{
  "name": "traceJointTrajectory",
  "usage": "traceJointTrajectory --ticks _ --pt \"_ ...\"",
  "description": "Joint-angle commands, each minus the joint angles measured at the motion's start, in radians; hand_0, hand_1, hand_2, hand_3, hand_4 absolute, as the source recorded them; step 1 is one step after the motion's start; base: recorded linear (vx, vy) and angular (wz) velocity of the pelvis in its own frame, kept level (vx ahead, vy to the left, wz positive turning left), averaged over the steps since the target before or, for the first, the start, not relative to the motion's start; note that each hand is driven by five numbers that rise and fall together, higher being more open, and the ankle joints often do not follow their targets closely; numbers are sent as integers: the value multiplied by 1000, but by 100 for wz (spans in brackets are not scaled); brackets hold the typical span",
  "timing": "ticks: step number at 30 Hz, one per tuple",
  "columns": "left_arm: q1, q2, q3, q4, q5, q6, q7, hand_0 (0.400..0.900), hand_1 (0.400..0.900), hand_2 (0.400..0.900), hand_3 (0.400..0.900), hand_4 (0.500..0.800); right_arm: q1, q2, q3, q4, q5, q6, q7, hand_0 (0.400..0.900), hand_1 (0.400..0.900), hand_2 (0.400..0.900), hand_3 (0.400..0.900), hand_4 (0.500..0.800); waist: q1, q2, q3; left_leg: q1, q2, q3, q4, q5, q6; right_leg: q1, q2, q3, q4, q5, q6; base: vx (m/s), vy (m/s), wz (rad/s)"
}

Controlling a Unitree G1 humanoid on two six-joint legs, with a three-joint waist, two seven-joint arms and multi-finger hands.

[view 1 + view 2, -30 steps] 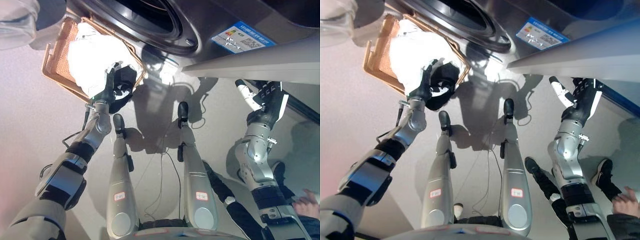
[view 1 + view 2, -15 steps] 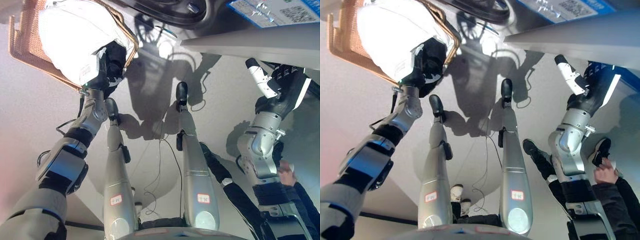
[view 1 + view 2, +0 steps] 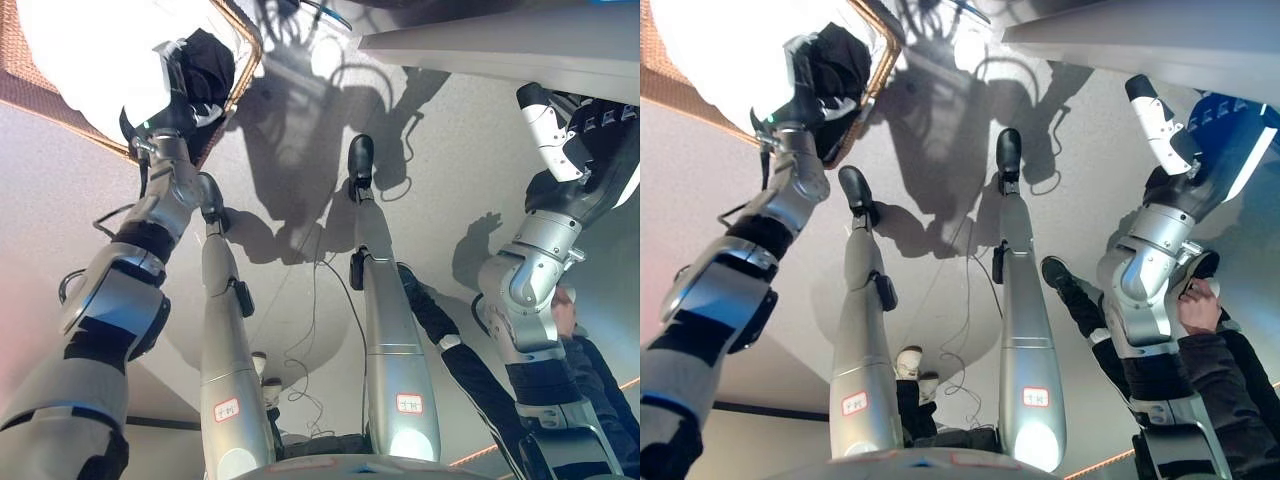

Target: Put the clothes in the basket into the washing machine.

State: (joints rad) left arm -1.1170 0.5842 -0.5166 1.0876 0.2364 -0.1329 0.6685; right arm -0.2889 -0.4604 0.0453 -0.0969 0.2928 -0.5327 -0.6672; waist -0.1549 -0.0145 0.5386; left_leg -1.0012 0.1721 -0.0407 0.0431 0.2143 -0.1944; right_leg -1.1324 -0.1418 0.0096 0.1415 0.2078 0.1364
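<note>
The wicker basket (image 3: 28,88) sits at the top left on the floor, piled with white clothes (image 3: 80,50). A dark garment (image 3: 207,62) lies at the basket's near right corner. My left hand (image 3: 160,100) reaches up at the basket's near rim and is against the dark garment, dark on dark. My right hand (image 3: 580,135) is raised at the right, away from the basket, just under a pale grey slab (image 3: 500,50) of the washing machine; its fingers are loose and hold nothing. The drum opening is out of view.
A person stands close behind my right side: a hand (image 3: 563,300) by my right arm, a dark sleeve (image 3: 1215,385), and a dark leg and shoe (image 3: 1058,275). Two more shoes (image 3: 264,368) show between the legs. The floor is plain grey.
The whole view has shifted, so basket and machine have slid to the top edge. My left hand stays at the dark garment. The person's hand has come up to my right arm.
</note>
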Motion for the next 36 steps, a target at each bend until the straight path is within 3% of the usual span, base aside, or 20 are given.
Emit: traceJointTrajectory --ticks 1,12,19,26,36 --pt "2 6 -18 23 24 -9 -1 400 400 400 400 500 -58 -55 -53 -147 -77 -74 26 900 900 900 900 800 6 -31 -37 -45 -17 -47 60 -67 69 -11 -21 -17 41 -23 48 0 0 0" --pt "46 -16 10 -4 -7 -35 -8 400 400 400 400 500 -55 -56 -42 -101 -72 -69 42 900 900 900 900 800 11 -22 -60 -18 -26 -31 63 -74 70 15 -19 -21 42 -23 43 0 0 0" --pt "172 -57 80 -110 -113 -94 -43 400 400 400 400 500 -38 -50 -1 38 -31 -35 80 900 900 900 900 800 28 -9 -76 92 -42 -19 69 -86 74 120 -26 -23 50 -29 33 25 12 2" --pt "262 -106 120 -180 -163 -119 -70 400 400 400 400 500 -42 -43 30 145 10 -2 131 900 900 900 900 800 51 -4 -78 233 -45 -5 30 -82 73 261 -31 -30 7 -26 31 28 5 -6" --pt "340 -106 162 -298 -268 -161 -113 400 400 400 400 500 7 -38 18 218 54 30 188 900 900 900 900 800 72 5 -106 375 -48 5 -1 -85 72 406 -37 -33 -27 -32 31 33 -3 -1"
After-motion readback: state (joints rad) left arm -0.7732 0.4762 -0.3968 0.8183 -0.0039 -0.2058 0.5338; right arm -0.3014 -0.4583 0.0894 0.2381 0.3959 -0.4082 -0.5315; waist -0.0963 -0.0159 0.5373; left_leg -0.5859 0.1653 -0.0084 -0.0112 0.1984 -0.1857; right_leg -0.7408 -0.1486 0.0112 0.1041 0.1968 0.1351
